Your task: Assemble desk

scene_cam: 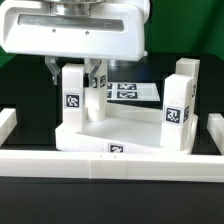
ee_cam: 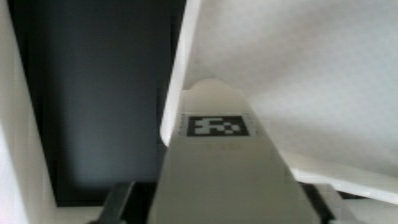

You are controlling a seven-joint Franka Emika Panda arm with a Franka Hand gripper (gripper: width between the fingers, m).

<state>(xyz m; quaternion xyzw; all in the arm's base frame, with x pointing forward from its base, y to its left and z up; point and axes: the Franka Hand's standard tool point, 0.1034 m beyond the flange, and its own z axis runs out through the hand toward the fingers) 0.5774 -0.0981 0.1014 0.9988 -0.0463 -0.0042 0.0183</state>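
The white tabletop (scene_cam: 120, 132) lies flat in the middle of the exterior view, with a tag on its front edge. A white block leg (scene_cam: 72, 98) with a tag stands upright at its left side. My gripper (scene_cam: 72, 78) comes down from above, one finger on each side of this leg's top, and is shut on it. In the wrist view the leg (ee_cam: 219, 150) with its tag runs between my dark fingers (ee_cam: 135, 200), and the gripper (ee_cam: 217, 208) is closed on it. Two more tagged legs (scene_cam: 177, 112) stand upright on the tabletop's right side.
The marker board (scene_cam: 128, 90) lies flat behind the tabletop. A long white border rail (scene_cam: 110, 160) runs along the front, with raised ends at the exterior view's left (scene_cam: 8, 125) and right (scene_cam: 214, 130). The table surface is black.
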